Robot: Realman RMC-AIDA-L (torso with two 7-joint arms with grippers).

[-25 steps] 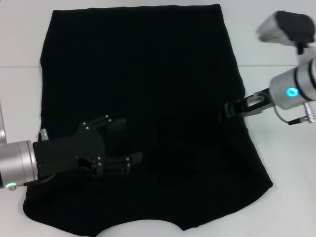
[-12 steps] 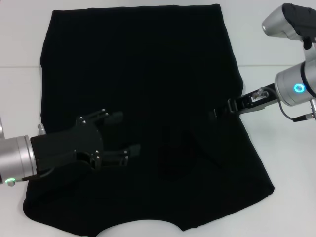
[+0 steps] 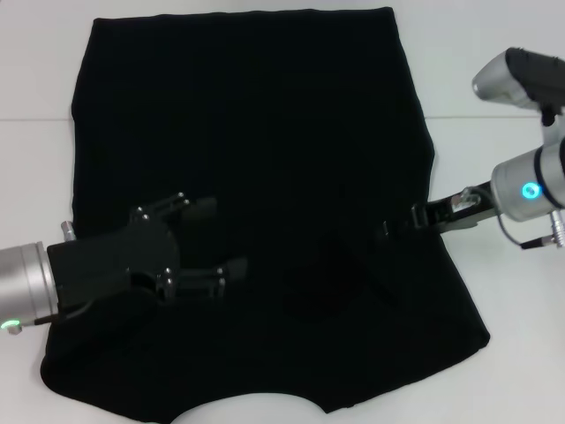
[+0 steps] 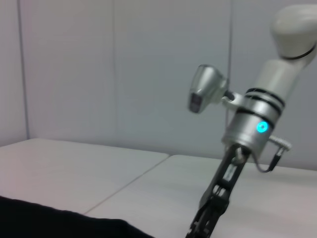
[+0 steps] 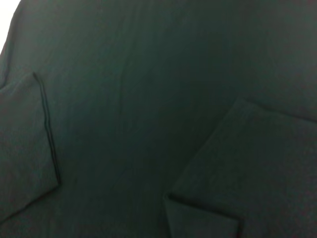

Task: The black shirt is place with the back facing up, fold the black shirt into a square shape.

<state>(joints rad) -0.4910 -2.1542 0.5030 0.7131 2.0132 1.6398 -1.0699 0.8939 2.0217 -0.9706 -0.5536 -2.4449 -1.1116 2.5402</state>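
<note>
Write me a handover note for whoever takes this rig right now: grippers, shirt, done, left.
Left gripper: fingers open, over the black shirt on its near left part, holding nothing.
Right gripper: over the shirt's right edge; grip not readable.
Shirt: spread flat on the white table, both sleeves already folded in onto the body.
Left: fold the body into a square.

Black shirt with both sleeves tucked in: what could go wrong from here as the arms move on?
1. The left gripper, open, sits well above the black shirt; if it comes down, a finger could snag the cloth and drag the folded left side open.
2. The right gripper lies at the shirt's right edge, near the folded-in sleeve; pulling out carelessly may undo that fold.
3. Black fingers on black fabric make contact hard to judge from the head view.
</note>
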